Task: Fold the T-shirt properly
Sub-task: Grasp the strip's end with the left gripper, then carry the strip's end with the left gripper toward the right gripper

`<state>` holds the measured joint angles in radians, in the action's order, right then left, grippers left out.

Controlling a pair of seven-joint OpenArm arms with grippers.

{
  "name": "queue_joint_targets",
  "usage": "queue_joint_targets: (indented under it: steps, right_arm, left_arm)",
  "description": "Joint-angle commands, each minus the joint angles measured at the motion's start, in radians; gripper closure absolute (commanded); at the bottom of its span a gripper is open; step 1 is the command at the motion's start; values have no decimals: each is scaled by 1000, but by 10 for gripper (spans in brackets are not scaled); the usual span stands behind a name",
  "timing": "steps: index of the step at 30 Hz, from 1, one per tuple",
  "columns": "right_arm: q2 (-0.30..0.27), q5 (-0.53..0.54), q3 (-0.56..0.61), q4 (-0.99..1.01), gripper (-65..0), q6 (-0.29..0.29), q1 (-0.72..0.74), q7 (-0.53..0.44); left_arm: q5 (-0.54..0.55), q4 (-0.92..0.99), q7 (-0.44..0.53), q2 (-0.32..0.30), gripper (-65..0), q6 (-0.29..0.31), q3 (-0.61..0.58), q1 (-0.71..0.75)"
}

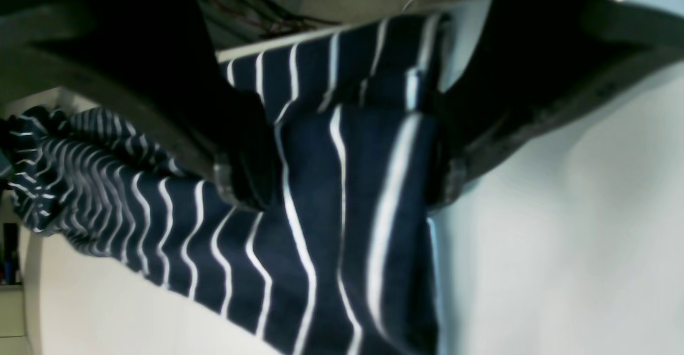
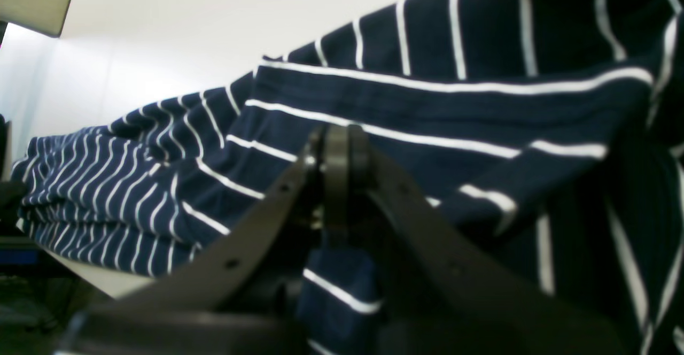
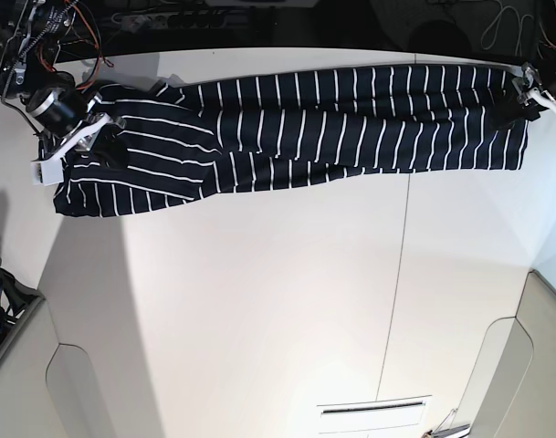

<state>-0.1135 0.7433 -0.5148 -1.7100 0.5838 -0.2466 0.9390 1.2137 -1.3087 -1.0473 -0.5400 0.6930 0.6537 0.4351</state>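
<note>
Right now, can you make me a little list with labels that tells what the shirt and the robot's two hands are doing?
shirt: navy T-shirt with white stripes, stretched long across the far side of the white table
shirt shape: bunched lengthwise, not yet a neat fold
left gripper: at the shirt's end on the base view's right, fingers spread wide over the cloth
right gripper: at the other end, fingers shut on a pinch of cloth
table: white, a seam down it
</note>
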Motion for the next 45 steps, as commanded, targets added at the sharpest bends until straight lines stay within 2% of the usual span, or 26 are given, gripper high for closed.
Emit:
queue_joint_targets:
  steps: [1, 8, 9, 10, 13, 14, 19, 26, 28, 33, 37, 40, 45]
  right_arm:
    - [-8, 24, -2, -16, 0, 7, 8, -14]
    - [-8, 24, -2, -16, 0, 7, 8, -14]
    - [-8, 24, -2, -16, 0, 7, 8, -14]
    - [-8, 24, -2, -16, 0, 7, 8, -14]
    - [-8, 32, -2, -16, 0, 7, 8, -14]
    - [-8, 41, -2, -17, 0, 7, 8, -14]
    - [-8, 76, -12, -40, 0, 7, 15, -14]
    - [-8, 113, -100, -105, 0, 8, 36, -7]
    - [-8, 113, -129, -113, 0, 7, 47, 10]
    - [-8, 112, -179, -113, 0, 7, 54, 42]
    - [-8, 110, -195, -113, 0, 7, 54, 46]
    - [-8, 110, -200, -113, 0, 7, 54, 47]
    - [-8, 110, -201, -113, 0, 7, 55, 50]
  left_arm:
    - [-11, -10, 2, -20, -435, 5, -12, 3]
    - [-17, -10, 26, -20, -423, 5, -61, 2]
    - [-18, -10, 29, -20, -386, 5, -61, 0]
    - [-18, -11, 36, -21, -322, 5, -61, 0]
    - [-17, -11, 61, -20, -53, 5, -61, -7]
    - [-18, -11, 67, -20, 0, 5, -61, -14]
    - [-17, -13, 69, -21, 0, 5, -56, -62]
    - [-31, -13, 71, -22, 0, 5, -57, -184]
    - [-59, -13, 71, -24, 0, 5, -57, -226]
    - [-208, -13, 71, -43, 0, 5, -57, -333]
    - [-209, -22, 71, -92, 0, 5, -57, -378]
    - [-208, -66, 71, -118, 0, 5, -57, -385]
    - [-209, -215, 26, -106, 0, 5, -85, -378]
